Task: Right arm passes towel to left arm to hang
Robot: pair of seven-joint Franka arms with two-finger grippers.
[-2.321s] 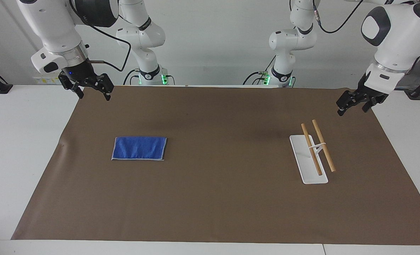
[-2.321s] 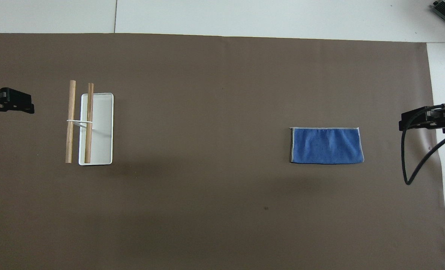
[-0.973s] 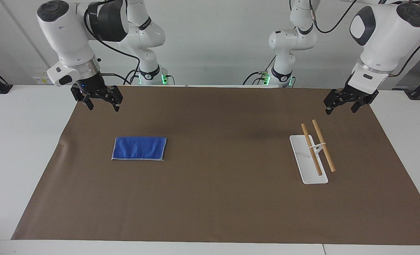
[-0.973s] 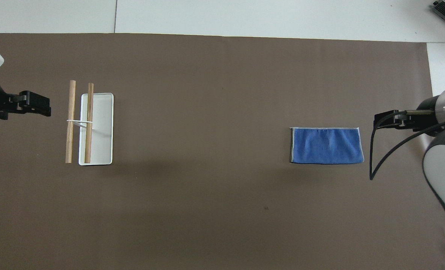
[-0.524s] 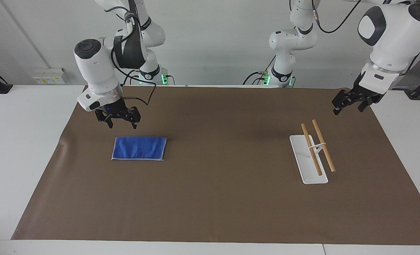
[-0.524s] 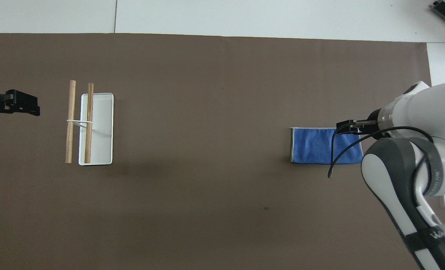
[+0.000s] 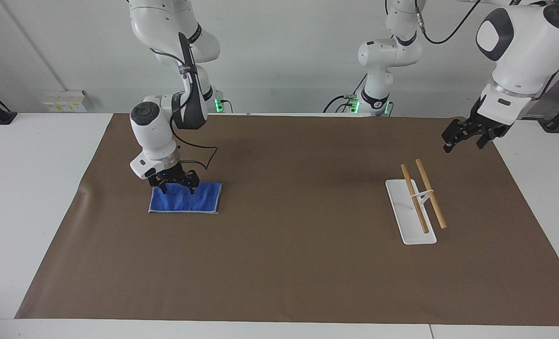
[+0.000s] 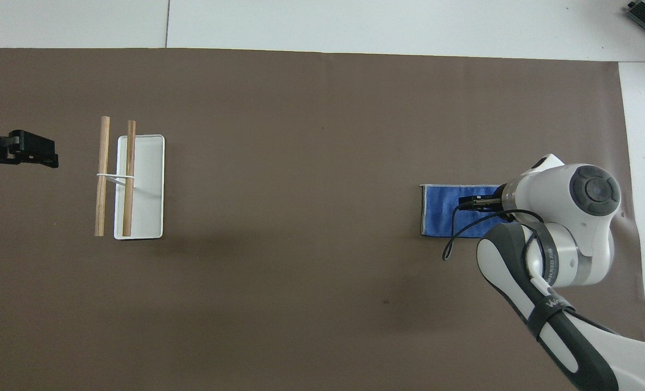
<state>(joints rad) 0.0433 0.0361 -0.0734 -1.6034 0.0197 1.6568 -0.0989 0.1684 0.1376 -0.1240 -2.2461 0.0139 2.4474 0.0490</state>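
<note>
The blue towel (image 7: 185,200) (image 8: 440,214) lies folded flat on the brown mat, toward the right arm's end of the table. My right gripper (image 7: 178,189) (image 8: 473,204) is open and low over the middle of the towel, with a fingertip on either side of that stretch. Whether the fingertips touch the cloth I cannot tell. In the overhead view the right arm covers part of the towel. My left gripper (image 7: 465,142) (image 8: 31,155) waits open in the air over the mat's edge at the left arm's end, holding nothing.
A white rack (image 7: 409,221) (image 8: 143,217) with two wooden bars (image 7: 430,193) (image 8: 129,179) stands on the brown mat (image 7: 298,263) near the left arm's end. The right arm's black cable loops beside the towel.
The right arm has swung in and come down from above the mat's corner to just over the towel. The left arm drifted a little inward, then back out.
</note>
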